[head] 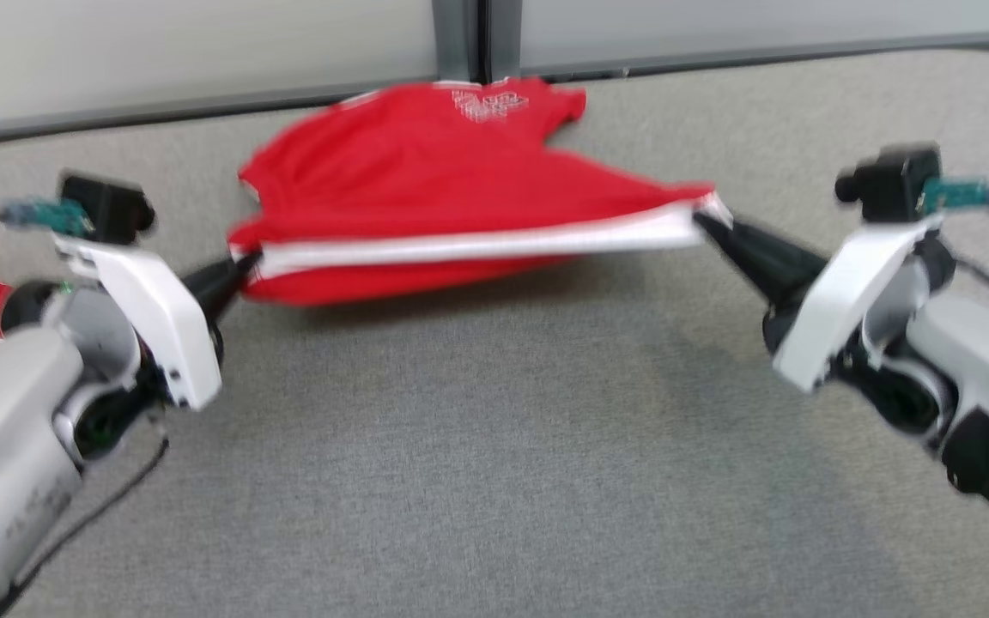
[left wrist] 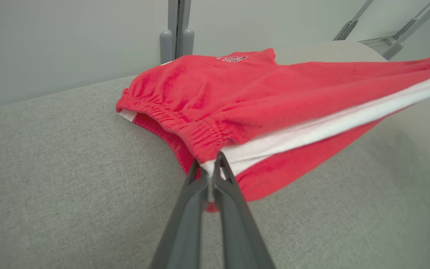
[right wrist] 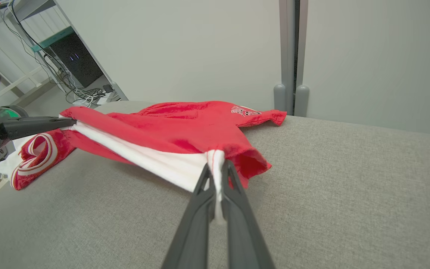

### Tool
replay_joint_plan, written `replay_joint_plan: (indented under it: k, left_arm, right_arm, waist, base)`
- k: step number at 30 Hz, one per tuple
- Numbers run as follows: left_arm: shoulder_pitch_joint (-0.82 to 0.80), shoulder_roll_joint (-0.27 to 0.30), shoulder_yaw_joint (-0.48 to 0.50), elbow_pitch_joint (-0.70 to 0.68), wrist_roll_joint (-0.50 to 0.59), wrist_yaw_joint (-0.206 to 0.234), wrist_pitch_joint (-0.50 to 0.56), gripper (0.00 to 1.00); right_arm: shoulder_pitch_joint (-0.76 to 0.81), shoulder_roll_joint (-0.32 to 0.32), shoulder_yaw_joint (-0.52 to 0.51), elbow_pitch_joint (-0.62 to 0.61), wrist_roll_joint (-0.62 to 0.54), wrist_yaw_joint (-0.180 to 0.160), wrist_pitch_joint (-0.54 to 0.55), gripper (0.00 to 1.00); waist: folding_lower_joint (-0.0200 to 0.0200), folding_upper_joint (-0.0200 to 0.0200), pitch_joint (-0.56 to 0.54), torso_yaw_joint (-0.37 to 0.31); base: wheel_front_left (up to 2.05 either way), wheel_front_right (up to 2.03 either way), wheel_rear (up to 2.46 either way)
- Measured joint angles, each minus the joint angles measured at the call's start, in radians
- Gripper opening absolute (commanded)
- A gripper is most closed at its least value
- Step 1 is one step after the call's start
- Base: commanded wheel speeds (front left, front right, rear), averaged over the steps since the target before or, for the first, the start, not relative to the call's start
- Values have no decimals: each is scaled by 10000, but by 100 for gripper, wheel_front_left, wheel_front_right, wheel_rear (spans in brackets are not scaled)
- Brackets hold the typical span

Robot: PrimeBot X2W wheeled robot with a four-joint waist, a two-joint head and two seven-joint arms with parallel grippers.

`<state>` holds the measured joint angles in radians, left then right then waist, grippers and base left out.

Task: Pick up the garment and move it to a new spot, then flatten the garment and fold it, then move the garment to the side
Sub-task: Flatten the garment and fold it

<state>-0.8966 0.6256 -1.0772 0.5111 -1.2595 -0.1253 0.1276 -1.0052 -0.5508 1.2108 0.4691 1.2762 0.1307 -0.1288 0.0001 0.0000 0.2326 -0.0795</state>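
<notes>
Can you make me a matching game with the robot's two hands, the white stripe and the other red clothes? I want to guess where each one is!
Things:
1. left gripper
2. right gripper
3. white stripe
4. second red garment

Places:
A. lying at the edge of the grey table, beside the left arm
B. shut on the leg-hem corner of the red shorts
C. pulled tight in the air between both grippers
D. shut on the shorts' waistband corner

Pairs: 1-D, 2-B, 3-C, 4-A
</notes>
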Motion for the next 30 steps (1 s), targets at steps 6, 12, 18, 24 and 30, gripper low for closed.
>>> replay_joint_plan:
  k: [6,12,18,24,30]
  left_arm:
    - [1401,675,-236,-2034,-602,738,430,0]
    - [2751,1766,-673,-4859,-585,2115,508,0]
    - [3723,2602,-1141,-7091,-688,3325,993,0]
    - [3720,2878,-991,-7660,-1275,3638,1551,0]
    - [2794,2702,-535,-7022,-2506,2913,2903,0]
  right_arm:
    - [1419,-784,382,-1039,90,0,443,0]
    - [2663,-1779,453,-2249,-180,0,798,0]
    - [3754,-3080,-98,-3434,-169,2,1181,0]
    - [4003,-3534,-1149,-4031,-368,2,1941,0]
    - [3467,-3152,-2080,-4059,-838,2,3152,0]
  waist:
    - [0,0,-1066,-116]
    - [-1,0,-1589,-152]
    - [0,0,-1670,73]
    - [-1,0,-1522,257]
    - [0,0,-954,460]
  base:
    - [0,0,0]
    - [0,0,0]
    - [0,0,0]
    - [0,0,0]
    - [0,0,0]
